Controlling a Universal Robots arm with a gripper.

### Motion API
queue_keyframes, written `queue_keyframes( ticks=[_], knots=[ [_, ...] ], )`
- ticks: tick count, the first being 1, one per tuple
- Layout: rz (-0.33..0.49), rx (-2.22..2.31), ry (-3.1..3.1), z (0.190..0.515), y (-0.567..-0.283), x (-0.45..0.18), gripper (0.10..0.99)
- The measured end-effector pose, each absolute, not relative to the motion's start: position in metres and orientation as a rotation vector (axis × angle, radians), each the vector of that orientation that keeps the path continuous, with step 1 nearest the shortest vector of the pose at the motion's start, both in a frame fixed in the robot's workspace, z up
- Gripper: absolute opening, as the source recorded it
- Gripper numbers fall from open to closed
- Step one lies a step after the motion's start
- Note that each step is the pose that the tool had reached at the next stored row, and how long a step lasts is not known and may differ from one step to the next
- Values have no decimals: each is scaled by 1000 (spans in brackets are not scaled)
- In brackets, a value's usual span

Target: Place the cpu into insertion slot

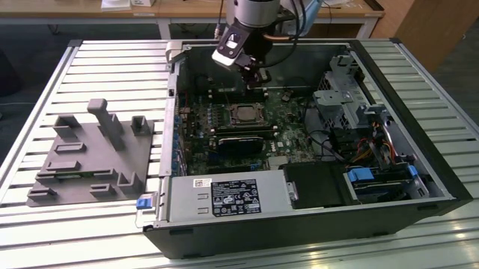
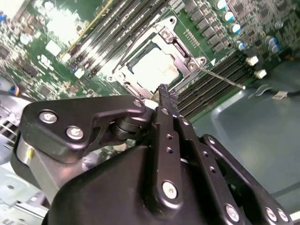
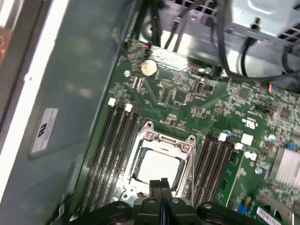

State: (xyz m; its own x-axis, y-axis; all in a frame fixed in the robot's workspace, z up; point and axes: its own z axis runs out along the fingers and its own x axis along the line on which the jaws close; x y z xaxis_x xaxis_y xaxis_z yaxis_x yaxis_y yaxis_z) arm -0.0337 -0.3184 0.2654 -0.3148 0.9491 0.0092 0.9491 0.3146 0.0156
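Observation:
The cpu [image 3: 159,167], a flat square chip with a pale silver top, lies inside the insertion slot [image 3: 146,137], whose silver metal frame surrounds it on the green board. In the second wrist view the cpu [image 2: 154,69] sits in the insertion slot [image 2: 165,35], with the thin wire lever [image 2: 220,77] sticking out to one side. In the exterior view my gripper [image 1: 257,84] hangs inside the case, a little above and behind the insertion slot [image 1: 243,115]. My gripper [image 3: 160,183] is shut, its black fingers [image 2: 165,93] pressed together with nothing between them.
The open black computer case [image 1: 419,162] lies on a slatted metal table [image 1: 112,61]. Long black memory slots [image 3: 110,154] flank the socket. A black module [image 1: 241,147], drive bays [image 1: 348,101] and cables crowd the case. A grey fixture block [image 1: 90,157] stands at the exterior view's left.

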Motion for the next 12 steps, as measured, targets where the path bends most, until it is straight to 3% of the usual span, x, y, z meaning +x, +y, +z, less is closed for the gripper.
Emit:
queue_keyframes(
  ticks=[12],
  knots=[
    [28, 1550, 2733, 264, -318, -34, 106]
  ],
)
